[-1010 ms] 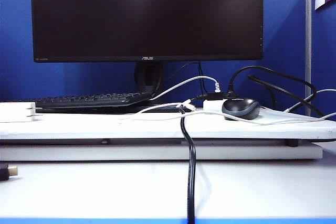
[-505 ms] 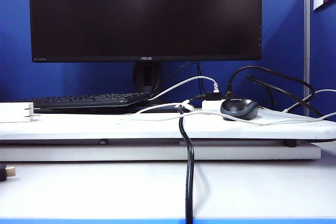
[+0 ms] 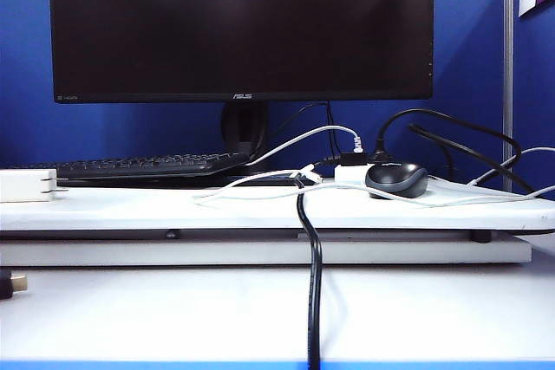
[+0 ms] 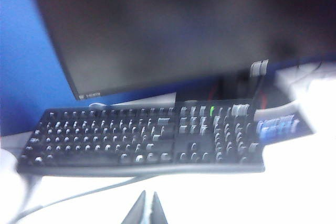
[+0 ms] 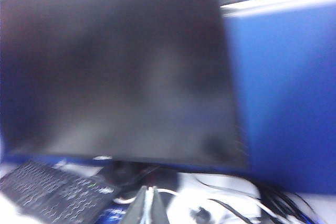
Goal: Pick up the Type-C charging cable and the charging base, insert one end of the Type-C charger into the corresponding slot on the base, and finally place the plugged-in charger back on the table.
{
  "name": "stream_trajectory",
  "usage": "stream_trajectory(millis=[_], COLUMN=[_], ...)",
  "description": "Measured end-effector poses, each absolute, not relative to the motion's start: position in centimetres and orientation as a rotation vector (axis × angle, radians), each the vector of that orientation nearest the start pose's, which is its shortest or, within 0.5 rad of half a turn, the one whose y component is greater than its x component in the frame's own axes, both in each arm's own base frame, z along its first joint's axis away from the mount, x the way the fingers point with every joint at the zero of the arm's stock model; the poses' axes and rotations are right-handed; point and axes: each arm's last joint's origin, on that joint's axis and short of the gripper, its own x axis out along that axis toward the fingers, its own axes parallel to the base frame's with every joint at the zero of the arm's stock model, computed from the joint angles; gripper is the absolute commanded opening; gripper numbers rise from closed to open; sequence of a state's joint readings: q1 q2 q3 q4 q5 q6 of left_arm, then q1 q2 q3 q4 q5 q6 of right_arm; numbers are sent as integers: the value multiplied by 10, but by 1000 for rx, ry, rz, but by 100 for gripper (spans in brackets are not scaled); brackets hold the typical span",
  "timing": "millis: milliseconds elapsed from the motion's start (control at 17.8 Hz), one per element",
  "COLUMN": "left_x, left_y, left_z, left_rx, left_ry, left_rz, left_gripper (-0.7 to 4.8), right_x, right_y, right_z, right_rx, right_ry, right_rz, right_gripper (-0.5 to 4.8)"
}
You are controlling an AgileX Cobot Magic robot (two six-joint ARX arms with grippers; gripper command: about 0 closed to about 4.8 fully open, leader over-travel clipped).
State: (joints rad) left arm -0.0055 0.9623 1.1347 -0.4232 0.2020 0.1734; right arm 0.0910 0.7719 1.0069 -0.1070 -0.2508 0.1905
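Both wrist views are blurred; our left gripper (image 4: 146, 211) and right gripper (image 5: 147, 206) show fingers pressed together, empty. In the exterior view the Type-C charging cable (image 3: 260, 181) lies unmoved on the desk (image 3: 130, 210).

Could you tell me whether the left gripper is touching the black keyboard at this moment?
Apart. In the left wrist view, the left gripper is shut, its tips over bright table, with a clear strip between them and the keyboard's front edge.
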Motion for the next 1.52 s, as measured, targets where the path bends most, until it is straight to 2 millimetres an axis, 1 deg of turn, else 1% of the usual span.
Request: stream_trajectory(millis=[56, 112, 168, 224, 281, 337, 393, 449, 505, 561, 617, 673, 730, 786, 842, 898, 954, 1122, 1291, 1515], left_x=[205, 214, 223, 234, 242, 249, 255, 258, 261, 264, 267, 270, 275, 277, 282, 284, 292, 304, 307, 308], left_y=[-7, -7, -7, -9, -11, -12, -12, -12, -14, -17, -21, -24, -31, -35, -39, -40, -40, -40, -40, -40], left_z=[404, 406, 408, 408, 401, 387, 376, 368, 360, 353, 349, 346, 340, 335, 326, 322, 310, 290, 282, 282], left_rx=[180, 202, 226, 248, 260, 257, 261, 286, 357, 448, 535, 579, 656, 700, 742, 756, 772, 788, 821, 841], left_ry=[255, 300, 367, 416, 484, 580, 655, 716, 775, 824, 845, 849, 851, 862, 900, 921, 978, 1073, 1108, 1105], left_rz=[-234, -243, -271, -346, -442, -503, -525, -529, -515, -502, -509, -530, -586, -632, -680, -691, -704, -728, -735, -746], left_gripper=[-6, -6, -6, -6, -6, -6, -3, 16, 72, 150, 246, 296, 310, 319, 319, 319, 319, 319, 319, 319], right_x=[154, 160, 168, 173, 177, 181, 183, 184, 185, 186, 189, 191, 191, 190, 190, 190, 189, 185, 184, 183], right_y=[24, 28, 37, 46, 55, 66, 79, 90, 97, 104, 110, 114, 118, 120, 123, 125, 127, 134, 135, 134], right_z=[423, 429, 433, 434, 433, 429, 421, 413, 406, 401, 396, 393, 391, 391, 390, 390, 389, 388, 388, 386], right_rx=[144, 114, 80, 56, 28, -9, -40, -65, -81, -89, -92, -94, -98, -100, -103, -105, -108, -116, -117, -121], right_ry=[-67, -43, 15, 57, 99, 148, 203, 262, 317, 361, 390, 406, 416, 418, 421, 423, 424, 433, 435, 452], right_rz=[397, 436, 512, 588, 678, 762, 824, 879, 917, 946, 962, 975, 990, 1000, 1012, 1019, 1028, 1062, 1072, 1071], right_gripper=[-1, -1, -1, -1, -1, -1, -1, -1, -1, -1, -1, -1, -1, -1, -1, -1, -1, -1, -1, -1])
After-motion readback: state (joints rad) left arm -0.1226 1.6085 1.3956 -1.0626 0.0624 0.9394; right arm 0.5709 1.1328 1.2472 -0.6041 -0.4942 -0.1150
